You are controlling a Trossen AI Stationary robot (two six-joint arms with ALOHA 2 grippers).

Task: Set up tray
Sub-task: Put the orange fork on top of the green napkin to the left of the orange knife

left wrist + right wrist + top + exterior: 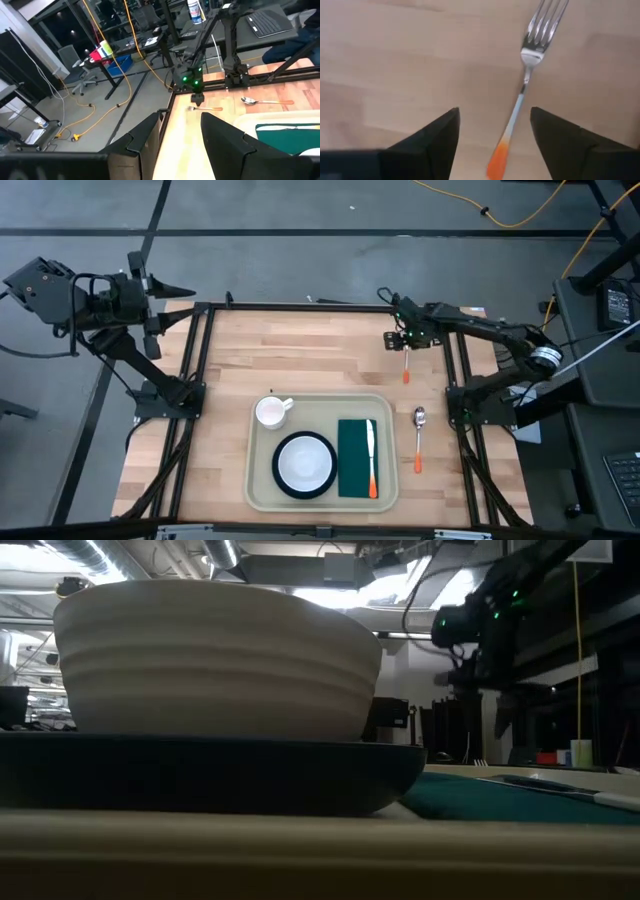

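1 spoon [418,438] beside tray [255,470]

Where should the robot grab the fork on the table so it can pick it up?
Probably on the slim orange-tipped handle of the fork, coming straight down from above. It lies flat on the bare wood table, so only its two long sides are free. The right gripper hangs over it, open, one finger on each side of the handle.

Grey floor [300,210], orange cables [107,95]
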